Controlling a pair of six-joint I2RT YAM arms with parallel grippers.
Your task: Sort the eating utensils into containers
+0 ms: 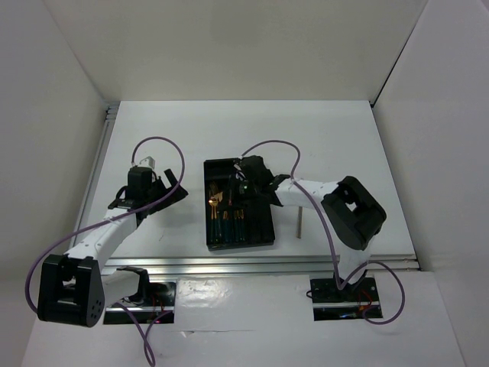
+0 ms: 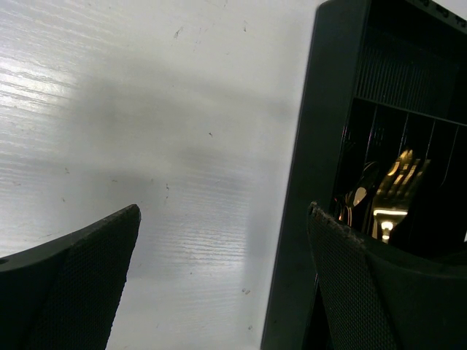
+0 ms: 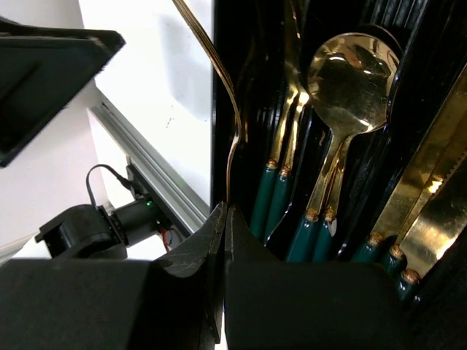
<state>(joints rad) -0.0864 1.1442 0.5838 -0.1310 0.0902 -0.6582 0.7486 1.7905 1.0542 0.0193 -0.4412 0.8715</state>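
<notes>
The black tray [image 1: 265, 229] lies at the table's middle and holds several gold-headed, teal-handled utensils [image 1: 226, 214] in its lengthwise compartments. My right gripper [image 1: 243, 186] is over the tray's far part. In the right wrist view it [image 3: 226, 208] is shut on a thin gold utensil [image 3: 232, 124] seen edge-on, above the tray's left compartment; its handle is hidden between the fingers. A gold spoon [image 3: 350, 73] lies beside it. My left gripper [image 1: 177, 186] is open and empty just left of the tray, low over the table [image 2: 223, 211]. A grey stick [image 1: 299, 225] lies right of the tray.
The tray's left wall [image 2: 306, 146] stands just right of my left fingers, with gold fork heads [image 2: 398, 182] behind it. An aluminium rail [image 1: 267, 264] runs along the table's near edge. White walls enclose the table on three sides.
</notes>
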